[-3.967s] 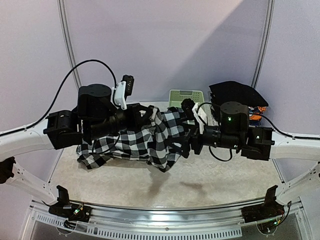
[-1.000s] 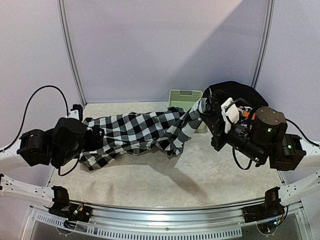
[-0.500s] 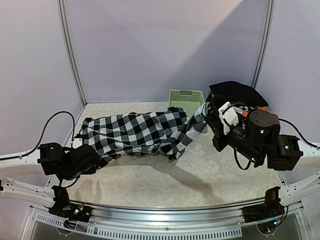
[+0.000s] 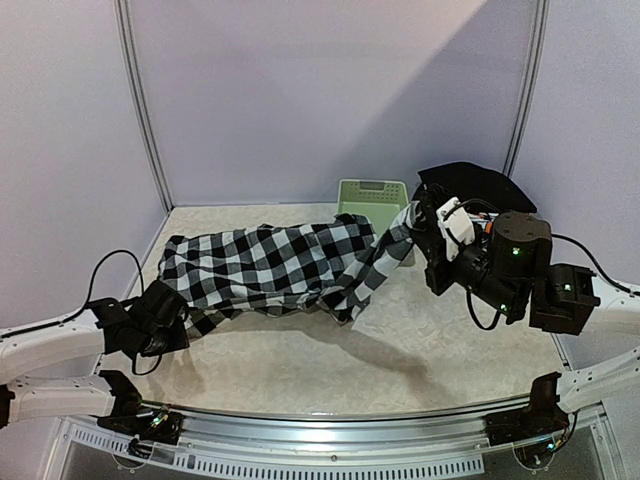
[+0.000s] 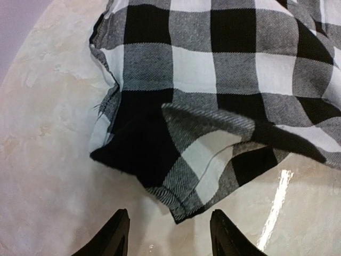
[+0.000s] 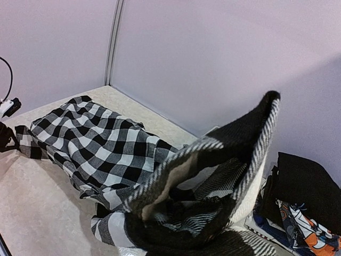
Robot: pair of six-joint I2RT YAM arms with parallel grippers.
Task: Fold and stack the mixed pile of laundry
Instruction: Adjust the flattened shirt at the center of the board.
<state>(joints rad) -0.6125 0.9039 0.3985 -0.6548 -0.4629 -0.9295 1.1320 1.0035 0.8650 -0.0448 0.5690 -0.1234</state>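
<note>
Left end effector (image 5: 169, 241), parted and empty beside the near-left corner of the checked shirt (image 5: 213, 80), should pinch that corner squarely while right end effector (image 4: 424, 222), clamped on its right end, holds tension.

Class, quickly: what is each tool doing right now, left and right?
Left tool: open, empty, just short of the black-and-white checked cloth shirt.
Right tool: closed on that shirt's raised end.

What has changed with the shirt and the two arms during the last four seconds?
The checked shirt, bunched in the middle before, was pulled out wide across the table. The left fingers let go of a raised part near its middle and drew back to the near edge. The right fingers, open before, now hold its right end raised by the basket.
</note>
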